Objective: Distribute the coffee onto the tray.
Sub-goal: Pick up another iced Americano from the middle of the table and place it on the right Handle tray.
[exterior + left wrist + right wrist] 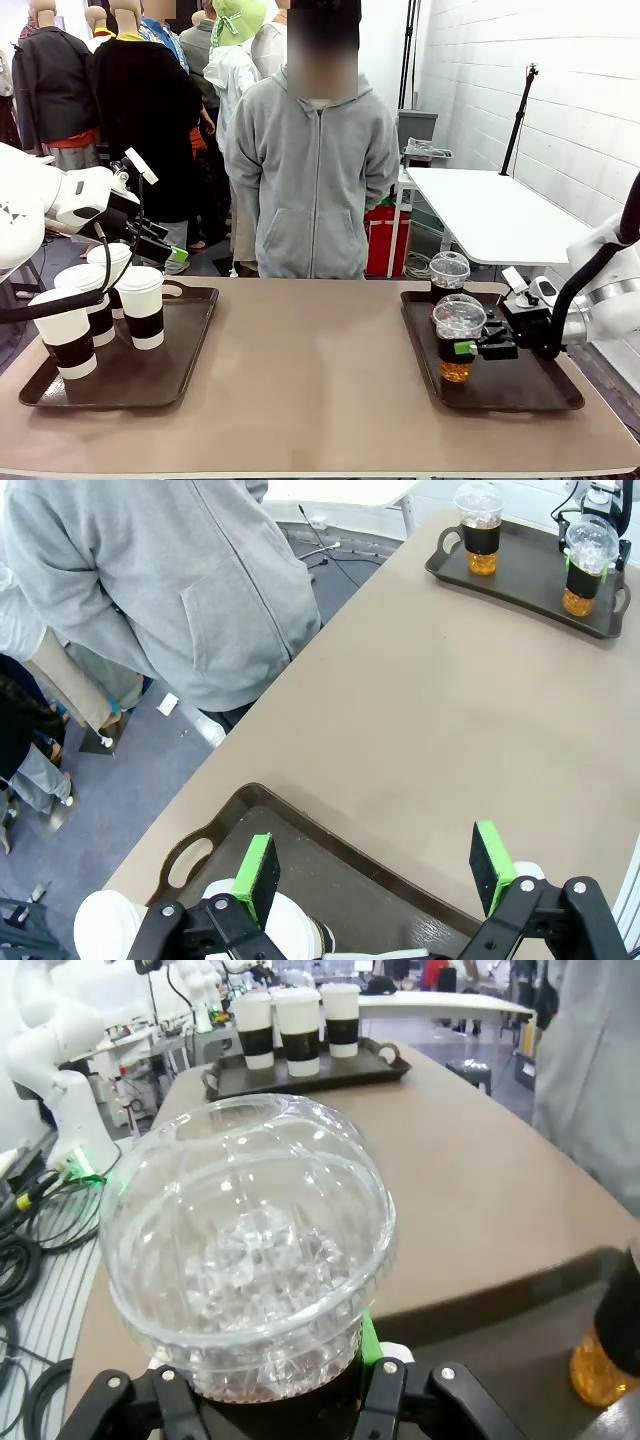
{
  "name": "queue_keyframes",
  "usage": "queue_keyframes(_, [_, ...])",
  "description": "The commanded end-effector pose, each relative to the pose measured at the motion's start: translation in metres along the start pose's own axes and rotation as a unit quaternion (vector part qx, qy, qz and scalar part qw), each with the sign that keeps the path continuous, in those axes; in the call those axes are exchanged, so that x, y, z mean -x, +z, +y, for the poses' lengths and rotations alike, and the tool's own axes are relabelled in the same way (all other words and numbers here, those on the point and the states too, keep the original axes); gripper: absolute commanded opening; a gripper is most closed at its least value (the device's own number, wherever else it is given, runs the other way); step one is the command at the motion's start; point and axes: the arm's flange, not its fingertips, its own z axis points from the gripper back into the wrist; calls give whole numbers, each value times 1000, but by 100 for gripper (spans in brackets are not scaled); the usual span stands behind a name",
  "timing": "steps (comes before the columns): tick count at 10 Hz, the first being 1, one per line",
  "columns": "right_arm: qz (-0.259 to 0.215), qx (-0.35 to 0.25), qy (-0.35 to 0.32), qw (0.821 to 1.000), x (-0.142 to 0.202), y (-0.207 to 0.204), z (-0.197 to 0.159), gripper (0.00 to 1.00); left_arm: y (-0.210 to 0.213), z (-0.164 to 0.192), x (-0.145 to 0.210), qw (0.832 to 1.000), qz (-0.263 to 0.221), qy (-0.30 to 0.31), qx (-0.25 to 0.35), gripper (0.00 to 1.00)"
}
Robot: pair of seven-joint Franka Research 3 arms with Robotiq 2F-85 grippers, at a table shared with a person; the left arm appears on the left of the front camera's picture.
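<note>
Right gripper point(468, 348): closed on the near dome-lidded cup point(458, 340), green pads against its dark sleeve; the cup is held just above the right tray point(520, 390), near its left edge.
Near dome-lidded cup, right wrist view point(245, 1260): ice under the clear lid, dark sleeve between the fingers.
Far dome-lidded cup point(449, 276): at the right tray's far left corner, just behind the held cup, apart from it.
Right tray, open room: bare floor along the near rim and to the right of the gripper.
Left gripper point(370, 875): jaws wide, nothing between the pads, hovering above the far edge of the left tray point(330, 865).
Paper cups: four with white lids and dark sleeves, clustered on the left tray point(190, 350); nearest cup point(63, 332) at the near left, another point(142, 306) towards the middle.
Left tray, open room: right-hand strip and near right part bare.
Table point(310, 360): wide bare stretch between the two trays.
Person point(315, 165): grey hooded top, standing at the far edge.
</note>
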Motion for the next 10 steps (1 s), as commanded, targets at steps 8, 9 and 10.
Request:
queue_keyframes(8, [-46,26,-8,999,28,20,-35,61,0,1,1,1000,-1,2,3,100])
queue_keyframes(9, [-49,25,-9,998,27,20,-35,61,0,1,1,1000,-1,2,3,100])
queue_keyframes(10, [-49,28,-11,998,26,20,-35,61,0,1,1,1000,-1,2,3,100])
